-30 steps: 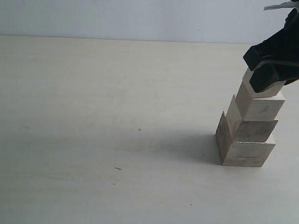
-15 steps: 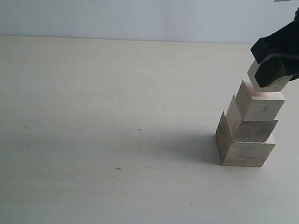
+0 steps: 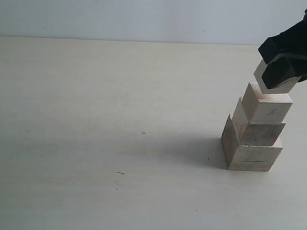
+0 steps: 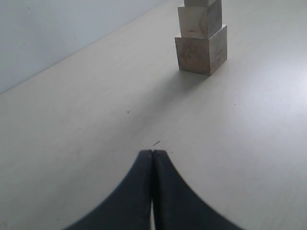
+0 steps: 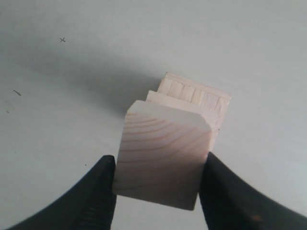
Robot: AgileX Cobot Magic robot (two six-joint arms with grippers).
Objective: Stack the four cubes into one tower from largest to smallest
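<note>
As the right arm reaches in from the upper right of the exterior view, the right gripper (image 3: 283,69) clamps the smallest cube (image 3: 262,79), which is tilted, just over the three-cube stack (image 3: 253,138); contact unclear. Pale table (image 3: 114,144), plain light wall (image 3: 124,13). Left wrist view: left gripper (image 4: 152,153) low over the table, jaws pressed together, nothing between them, stack well apart from it. Right wrist view: fingers (image 5: 96,191) flank the smallest cube on both sides, stack directly beneath it.
</note>
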